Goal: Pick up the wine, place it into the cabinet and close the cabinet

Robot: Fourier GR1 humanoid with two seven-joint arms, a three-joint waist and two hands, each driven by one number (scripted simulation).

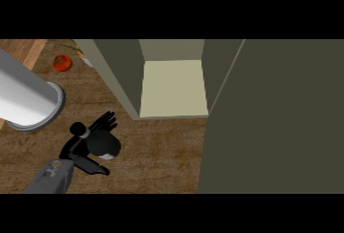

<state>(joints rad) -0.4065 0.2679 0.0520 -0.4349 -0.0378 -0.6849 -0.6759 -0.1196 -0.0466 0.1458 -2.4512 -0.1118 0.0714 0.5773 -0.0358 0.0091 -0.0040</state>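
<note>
Closest to us, a grey forearm (50, 177) comes in from the bottom left corner. At its end is the black left hand (77, 145). The hand is wrapped round the wine (105, 144). The thumb is on one side and the fingers (106, 120) reach past the far side. The wine looks like a dark round shape with a small pale spot on its near edge, because we see it from above. It sits right in the hand. I cannot tell if it is touching the brown counter (154, 154) or is lifted off it.

Past the fingers and a bit to the right is the cabinet (114, 77). It is open. Inside is a pale shelf (173, 88) with nothing on the part we can see. The wine is outside the cabinet, near its front corner. The big dark door (275, 118) stands open, well off to the right of the hand.

To the left of the hand, and a little farther away, is a fat shiny white tube (23, 98) standing on the counter. Far beyond the hand, near the top left, lies a small red tomato (62, 63), just beside the cabinet's outside wall.
</note>
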